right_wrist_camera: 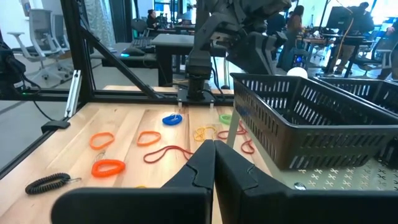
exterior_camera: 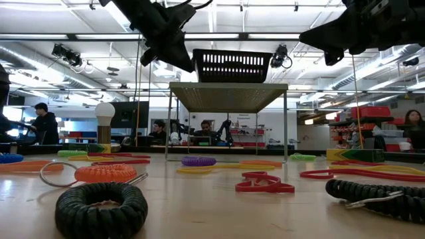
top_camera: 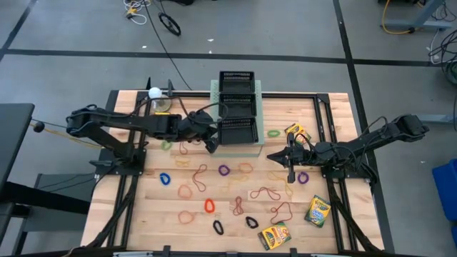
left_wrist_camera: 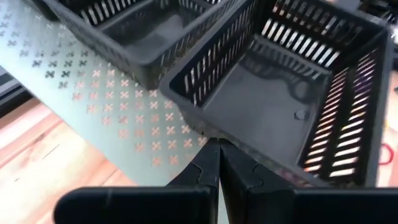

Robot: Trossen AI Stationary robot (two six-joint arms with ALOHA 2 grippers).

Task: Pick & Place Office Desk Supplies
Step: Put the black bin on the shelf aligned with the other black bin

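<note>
Since both the left gripper [left_wrist_camera: 217,163] and right gripper [right_wrist_camera: 214,163] are closed empty, the limp, light rubber bands [top_camera: 201,175] probably need pinching on one strand.

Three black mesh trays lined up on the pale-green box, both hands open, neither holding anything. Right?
Not quite: both hands are shut. The wrist views show the left hand and right hand with fingers pressed together, empty. The three black mesh trays do sit lined up on the pale-green box.
</note>
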